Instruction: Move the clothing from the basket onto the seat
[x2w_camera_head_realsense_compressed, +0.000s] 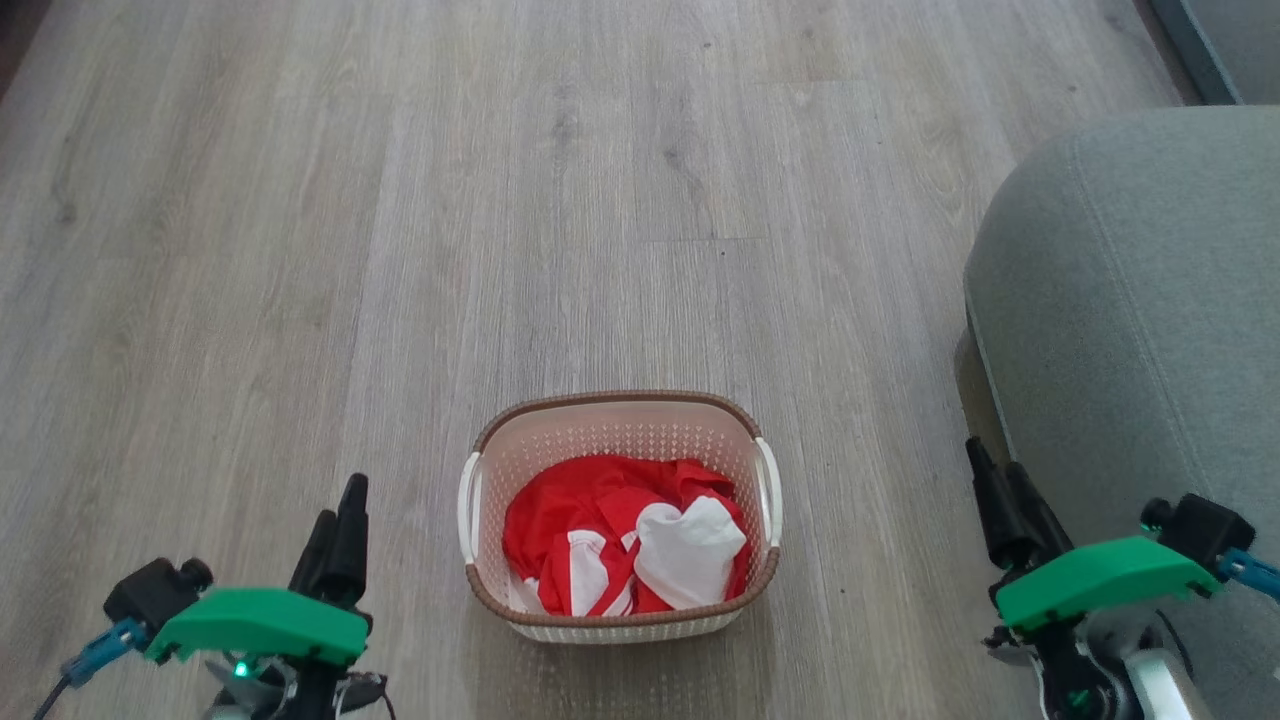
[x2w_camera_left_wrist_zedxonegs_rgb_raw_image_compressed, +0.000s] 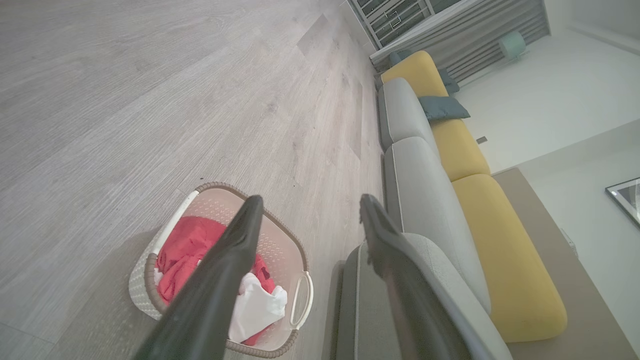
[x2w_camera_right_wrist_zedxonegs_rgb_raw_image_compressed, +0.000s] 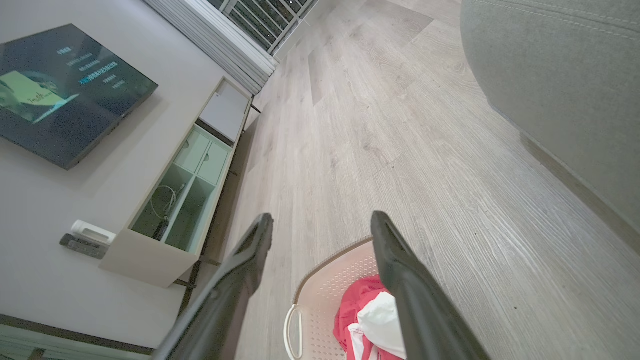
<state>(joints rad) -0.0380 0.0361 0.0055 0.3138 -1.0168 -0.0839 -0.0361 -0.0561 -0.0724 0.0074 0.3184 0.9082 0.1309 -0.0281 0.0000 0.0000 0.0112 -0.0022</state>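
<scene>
The basket (x2w_camera_head_realsense_compressed: 620, 410) stands on the wood floor, low in the middle of the head view. Crumpled inside it lies the red and white clothing (x2w_camera_head_realsense_compressed: 625, 548). The grey-green seat (x2w_camera_head_realsense_compressed: 1140, 330) fills the right side. My left gripper (x2w_camera_head_realsense_compressed: 338, 515) hangs open at the lower left, left of the basket, holding nothing. Over at the lower right, my right gripper (x2w_camera_head_realsense_compressed: 1000, 480) is open and empty beside the seat's edge. In the left wrist view, open fingers (x2w_camera_left_wrist_zedxonegs_rgb_raw_image_compressed: 240, 240) frame the basket (x2w_camera_left_wrist_zedxonegs_rgb_raw_image_compressed: 285, 240) and clothing (x2w_camera_left_wrist_zedxonegs_rgb_raw_image_compressed: 187, 245). The right wrist view shows the basket (x2w_camera_right_wrist_zedxonegs_rgb_raw_image_compressed: 325, 280) and clothing (x2w_camera_right_wrist_zedxonegs_rgb_raw_image_compressed: 365, 305) below.
Wood floor (x2w_camera_head_realsense_compressed: 600, 200) stretches ahead of the basket. A long grey and yellow sofa (x2w_camera_left_wrist_zedxonegs_rgb_raw_image_compressed: 450, 165) runs beyond the seat (x2w_camera_left_wrist_zedxonegs_rgb_raw_image_compressed: 360, 300). A pale TV cabinet (x2w_camera_right_wrist_zedxonegs_rgb_raw_image_compressed: 180, 200) stands under a wall screen (x2w_camera_right_wrist_zedxonegs_rgb_raw_image_compressed: 65, 90) on the opposite wall.
</scene>
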